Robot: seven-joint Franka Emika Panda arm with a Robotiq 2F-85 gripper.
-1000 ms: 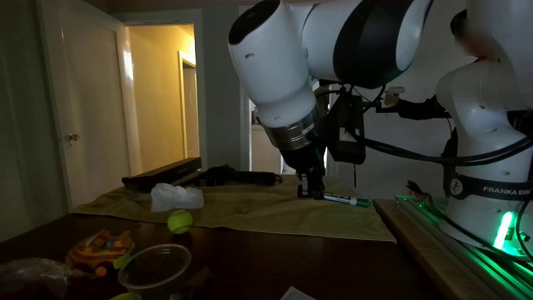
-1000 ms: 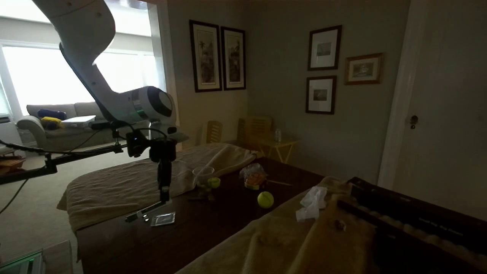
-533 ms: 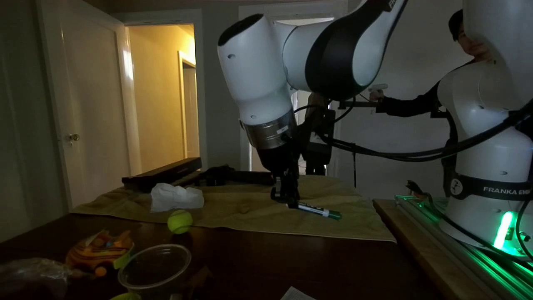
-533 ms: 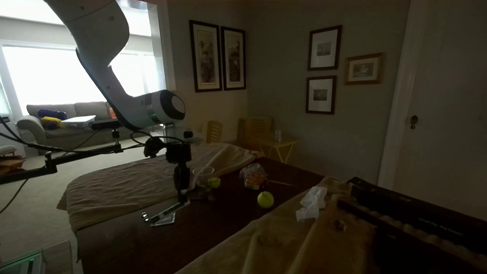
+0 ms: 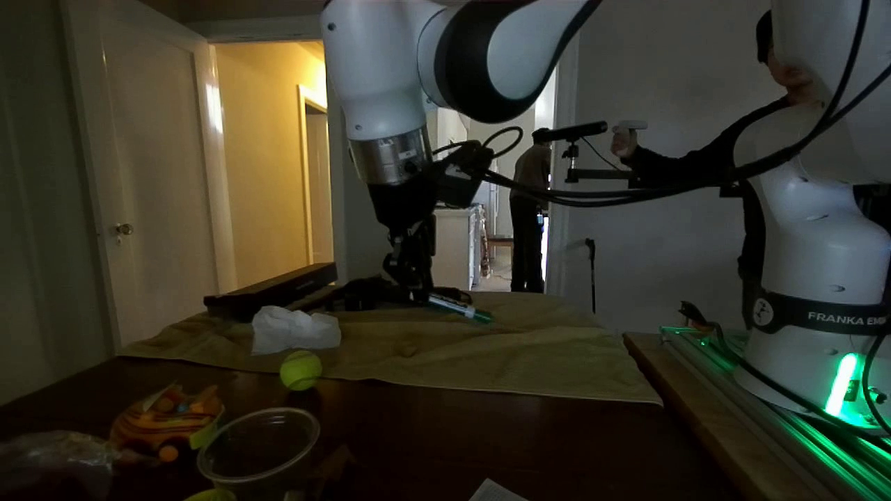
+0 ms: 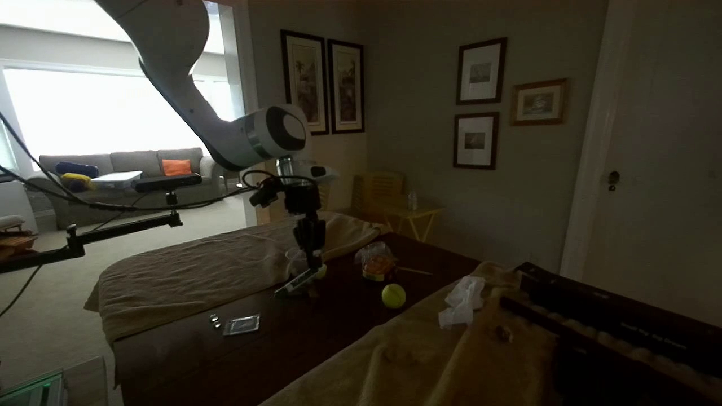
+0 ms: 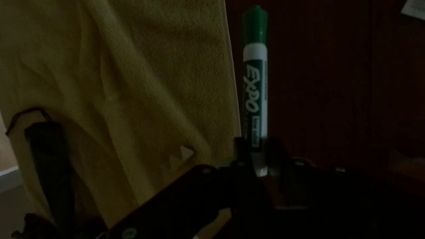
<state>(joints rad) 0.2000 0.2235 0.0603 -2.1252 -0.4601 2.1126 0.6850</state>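
My gripper (image 5: 421,293) is shut on a green-capped white Expo marker (image 5: 457,306) and holds it above the table. In both exterior views the marker slants down from the fingertips, cap end lowest; the gripper (image 6: 316,267) and marker (image 6: 296,283) also show here. In the wrist view the dark fingers (image 7: 257,149) pinch the marker (image 7: 255,83) near its plain end, and the cap points away from the gripper. The wrist view shows the marker beside the edge of the tan towel (image 7: 149,83), over dark wood. In an exterior view the gripper hides part of a clear container (image 6: 294,258).
The table (image 5: 557,431) bears a tennis ball (image 5: 301,370), white tissue (image 5: 296,330), orange toy (image 5: 167,421), clear round tub (image 5: 259,412) and long dark case (image 5: 271,289). A silvery packet (image 6: 242,325) lies near small shiny balls (image 6: 215,321). A person (image 5: 710,149) stands behind the arm.
The gripper has moved away from the robot base across the table, carrying the marker. In the last half second it has also risen. The objects on the table have not moved.
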